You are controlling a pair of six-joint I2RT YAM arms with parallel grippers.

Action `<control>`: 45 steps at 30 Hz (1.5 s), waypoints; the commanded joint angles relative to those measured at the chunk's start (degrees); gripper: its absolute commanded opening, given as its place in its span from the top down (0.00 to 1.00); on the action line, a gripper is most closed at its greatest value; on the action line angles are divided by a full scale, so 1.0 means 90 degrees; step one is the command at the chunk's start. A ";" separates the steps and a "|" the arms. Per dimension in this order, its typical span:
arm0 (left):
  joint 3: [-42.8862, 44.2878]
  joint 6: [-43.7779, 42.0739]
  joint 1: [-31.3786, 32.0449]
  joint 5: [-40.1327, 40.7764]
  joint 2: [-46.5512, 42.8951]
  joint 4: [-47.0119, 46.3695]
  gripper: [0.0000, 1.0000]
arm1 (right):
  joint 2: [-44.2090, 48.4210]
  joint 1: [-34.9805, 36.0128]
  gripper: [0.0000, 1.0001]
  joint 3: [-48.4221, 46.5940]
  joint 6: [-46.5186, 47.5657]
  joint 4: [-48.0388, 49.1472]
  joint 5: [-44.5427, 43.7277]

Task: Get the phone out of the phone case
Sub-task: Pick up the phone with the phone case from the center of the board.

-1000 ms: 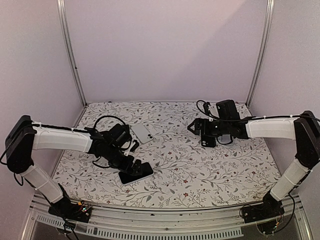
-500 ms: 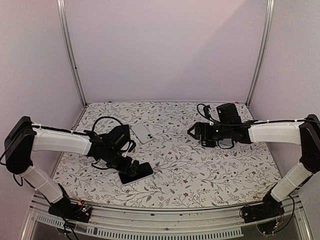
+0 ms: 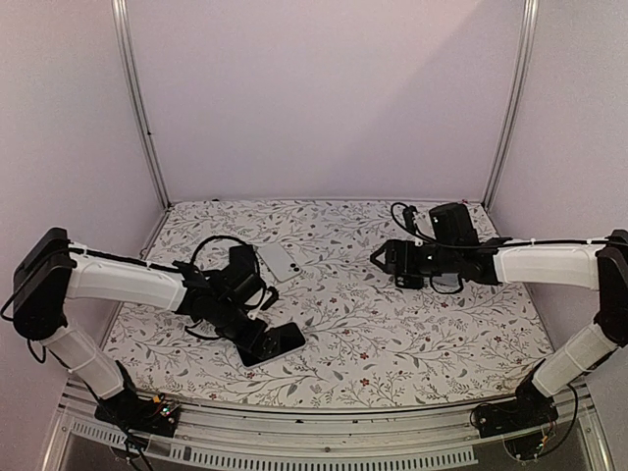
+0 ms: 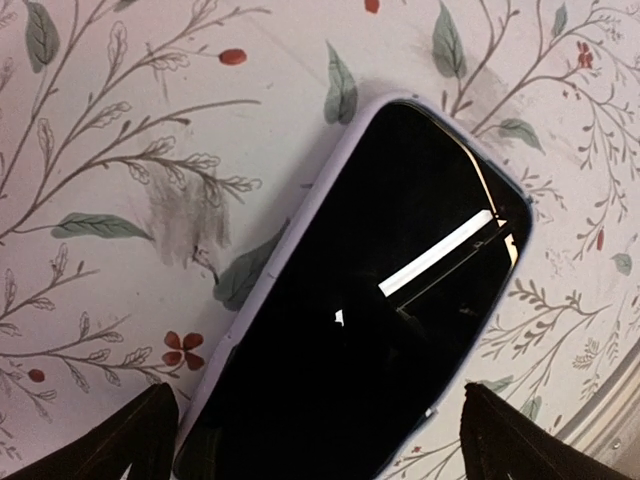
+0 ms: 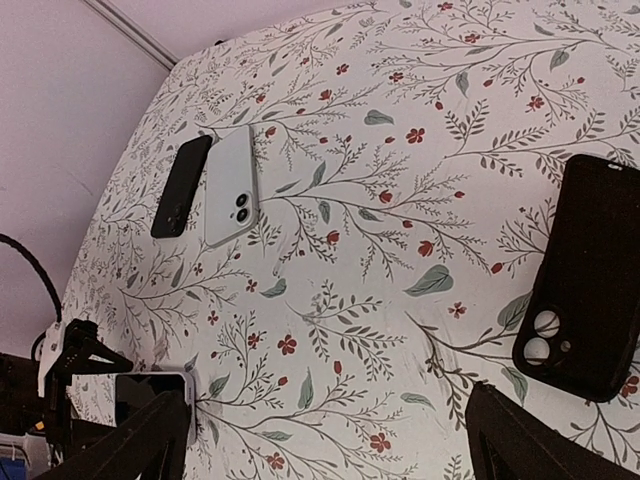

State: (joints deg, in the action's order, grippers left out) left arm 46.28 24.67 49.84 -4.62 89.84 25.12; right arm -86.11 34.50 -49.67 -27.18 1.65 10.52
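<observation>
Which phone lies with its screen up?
The phone in the pale case, under the left gripper: its dark screen faces up. The white phone shows its back and camera lenses.

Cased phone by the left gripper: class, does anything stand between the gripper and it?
Nothing visible does. In the left wrist view the phone, screen up in its lavender case, lies on the floral cloth directly beneath the open left gripper.
</observation>
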 commanded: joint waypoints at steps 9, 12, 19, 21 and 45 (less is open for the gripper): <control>0.0623 -0.0408 0.0918 0.0073 0.0681 0.0714 0.01 | 0.0474 0.0055 0.01 0.0287 -0.0085 0.0035 -0.0193; 0.0856 -0.0562 0.1107 0.0187 0.0956 0.0912 0.01 | 0.0532 0.0063 0.01 0.0349 -0.0100 0.0048 -0.0201; 0.1163 -0.0730 0.1191 0.0238 0.1504 0.1083 0.01 | 0.0616 0.0063 0.01 0.0510 -0.0129 0.0093 -0.0238; 0.1292 -0.0762 0.1201 0.0312 0.1636 0.1132 0.01 | 0.0612 0.0063 0.01 0.0528 -0.0118 0.0117 -0.0223; 0.2763 -0.0948 0.0747 0.0712 0.2219 0.0555 0.47 | -0.0098 0.0065 0.01 0.0520 -0.0187 0.0714 0.0860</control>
State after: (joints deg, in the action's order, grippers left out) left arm 69.30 16.03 59.11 2.81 109.43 35.40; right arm -85.08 34.61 -45.34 -27.86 5.39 14.50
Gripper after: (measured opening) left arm 0.797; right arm 0.990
